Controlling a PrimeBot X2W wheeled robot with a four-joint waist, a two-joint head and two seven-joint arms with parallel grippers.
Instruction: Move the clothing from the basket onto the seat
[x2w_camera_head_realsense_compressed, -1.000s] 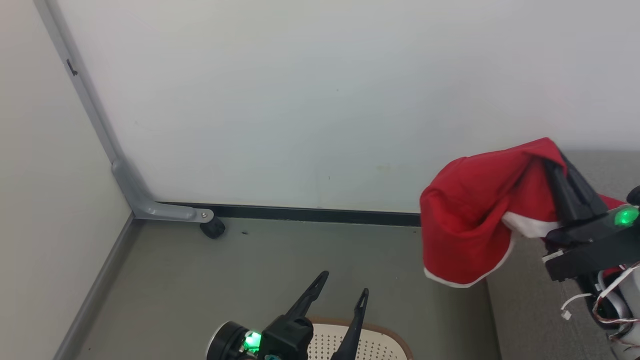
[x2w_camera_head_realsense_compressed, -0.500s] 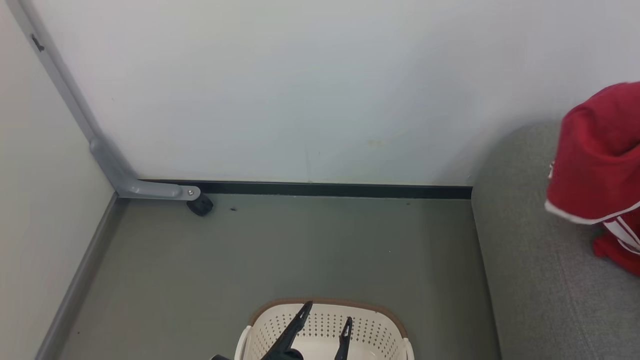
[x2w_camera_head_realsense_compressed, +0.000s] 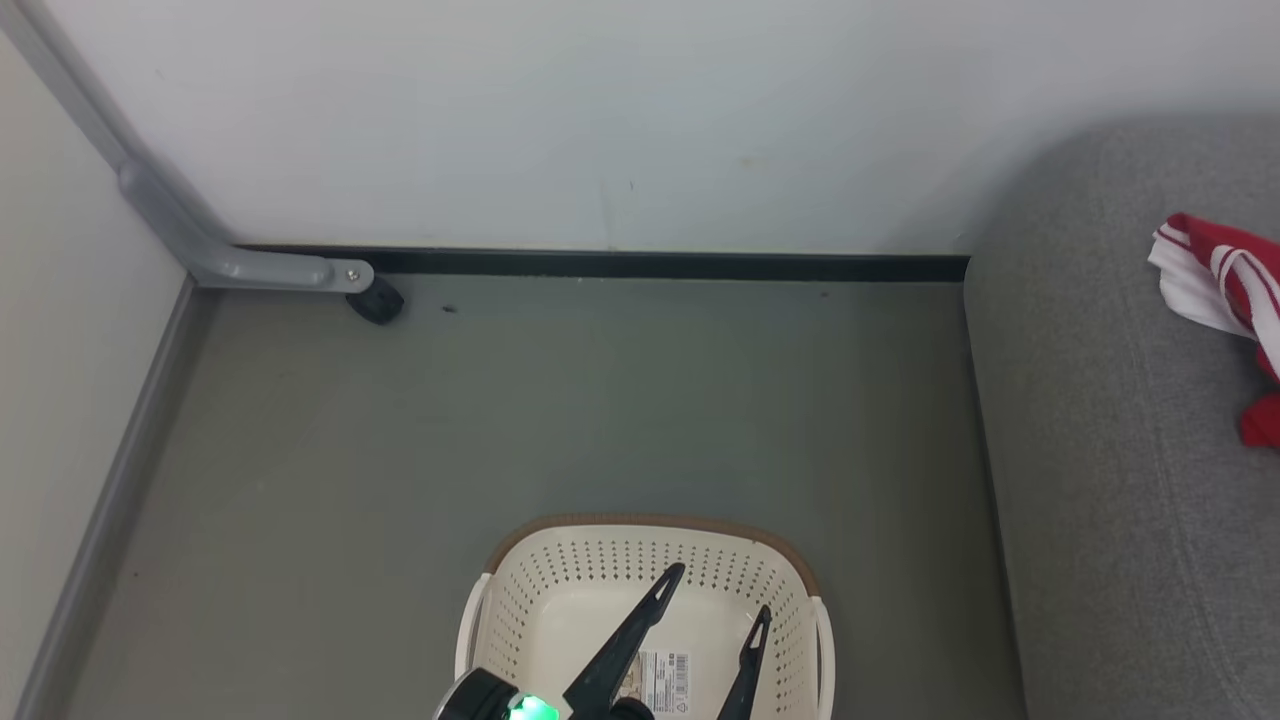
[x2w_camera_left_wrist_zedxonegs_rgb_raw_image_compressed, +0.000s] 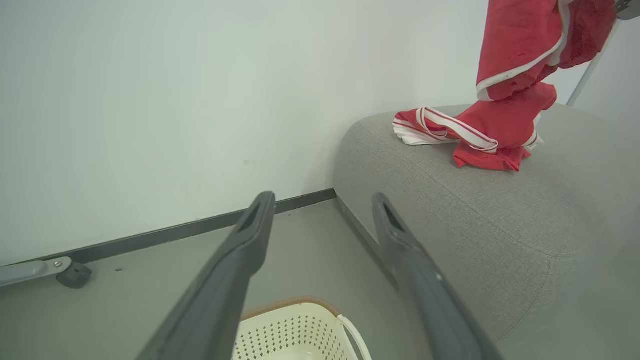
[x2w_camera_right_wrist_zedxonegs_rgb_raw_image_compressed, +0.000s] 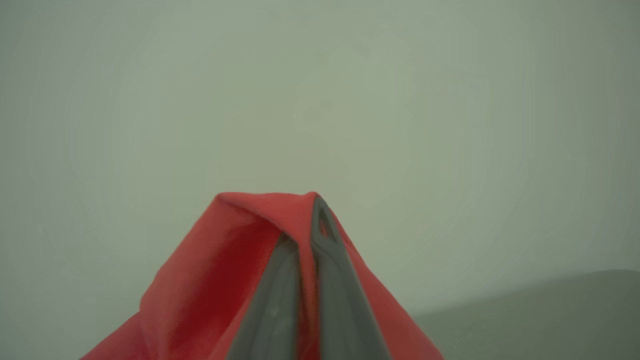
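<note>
Grips red clothing (x2w_camera_left_wrist_zedxonegs_rgb_raw_image_compressed: 520, 45) in right jaws, hanging vertically over seat (x2w_camera_left_wrist_zedxonegs_rgb_raw_image_compressed: 475, 210); spreads left jaws wide above basket (x2w_camera_head_realsense_compressed: 560, 590) with illegible barcode label (x2w_camera_head_realsense_compressed: 662, 672).

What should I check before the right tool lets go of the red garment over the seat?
1. Grip: right tool shut on the hanging garment: ok.
2. Position: hanging garment is over the seat: ok.
3. Landing spot: other garment already lies on the seat: ok.
4. Spare arm: left tool open and empty: ok.
5. Leftovers: basket empty: cannot tell, its near part is cut off.
</note>
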